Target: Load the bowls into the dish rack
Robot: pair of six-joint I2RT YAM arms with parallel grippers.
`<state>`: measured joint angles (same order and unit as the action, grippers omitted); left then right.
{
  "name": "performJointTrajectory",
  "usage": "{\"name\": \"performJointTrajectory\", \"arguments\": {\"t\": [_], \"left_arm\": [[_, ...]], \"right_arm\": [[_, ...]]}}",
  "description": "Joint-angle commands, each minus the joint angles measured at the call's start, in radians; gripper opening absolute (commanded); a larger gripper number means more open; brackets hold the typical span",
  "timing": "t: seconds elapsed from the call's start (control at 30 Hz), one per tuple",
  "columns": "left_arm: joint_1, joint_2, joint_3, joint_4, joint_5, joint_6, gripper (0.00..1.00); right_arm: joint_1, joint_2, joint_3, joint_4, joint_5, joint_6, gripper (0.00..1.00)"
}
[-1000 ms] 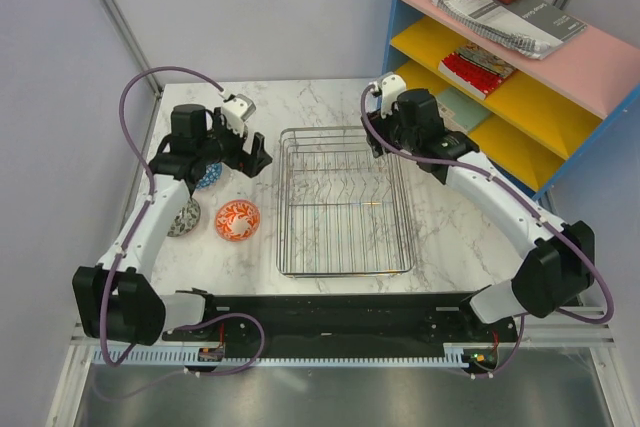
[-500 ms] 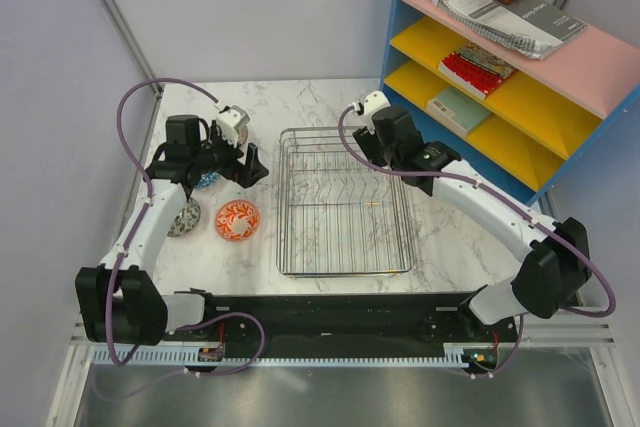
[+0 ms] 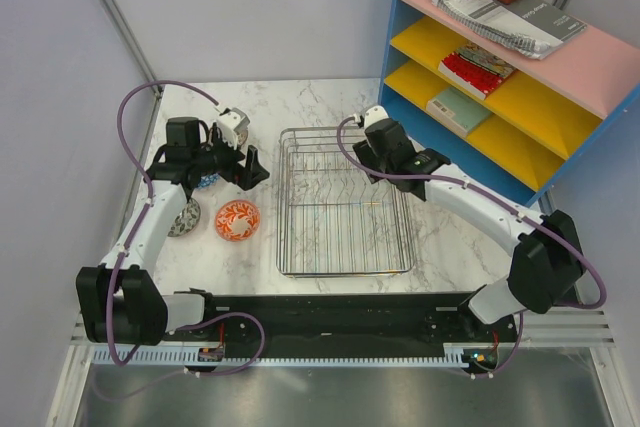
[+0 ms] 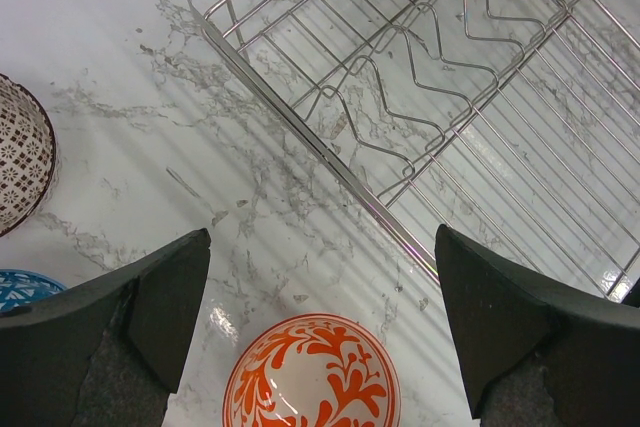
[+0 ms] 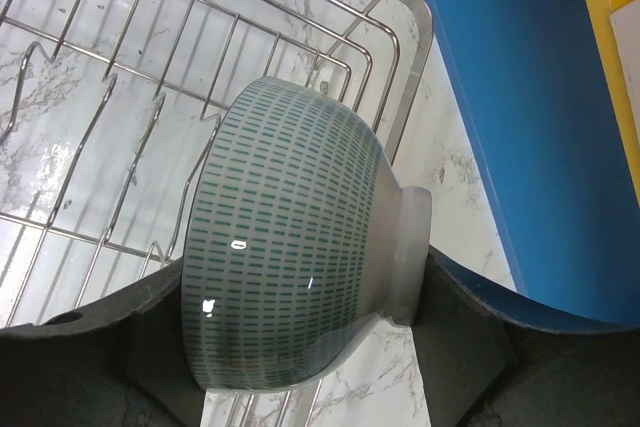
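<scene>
Bowl (image 5: 290, 237) in teal is clamped on edge in my right pincer (image 5: 290, 347) over the rack's (image 5: 405, 67) one o'clock corner, I judge to slot between tines, while my left pincer (image 4: 325, 297) gapes above the orange bowl (image 4: 312, 377) at nine.

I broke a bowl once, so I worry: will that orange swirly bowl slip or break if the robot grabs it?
Probably slippery: the orange-and-white bowl looks smooth and glazed. Likely breakable if dropped, since it looks ceramic. It sits upright on the marble table, so a push should slide it, not tip it.
</scene>
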<state>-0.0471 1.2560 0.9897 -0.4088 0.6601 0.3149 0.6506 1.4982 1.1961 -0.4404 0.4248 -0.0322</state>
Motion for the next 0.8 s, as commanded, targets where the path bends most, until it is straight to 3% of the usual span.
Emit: {"name": "performJointTrajectory", "arguments": {"t": [0.0, 0.77], "left_arm": [[0.006, -0.015, -0.002, 0.042, 0.029, 0.027, 1.00], [0.007, 0.000, -0.013, 0.048, 0.044, 0.036, 1.00]], "right_arm": [[0.011, 0.005, 0.008, 0.052, 0.015, 0.061, 0.00], [0.076, 0.135, 0.011, 0.089, 0.164, 0.132, 0.00]]}}
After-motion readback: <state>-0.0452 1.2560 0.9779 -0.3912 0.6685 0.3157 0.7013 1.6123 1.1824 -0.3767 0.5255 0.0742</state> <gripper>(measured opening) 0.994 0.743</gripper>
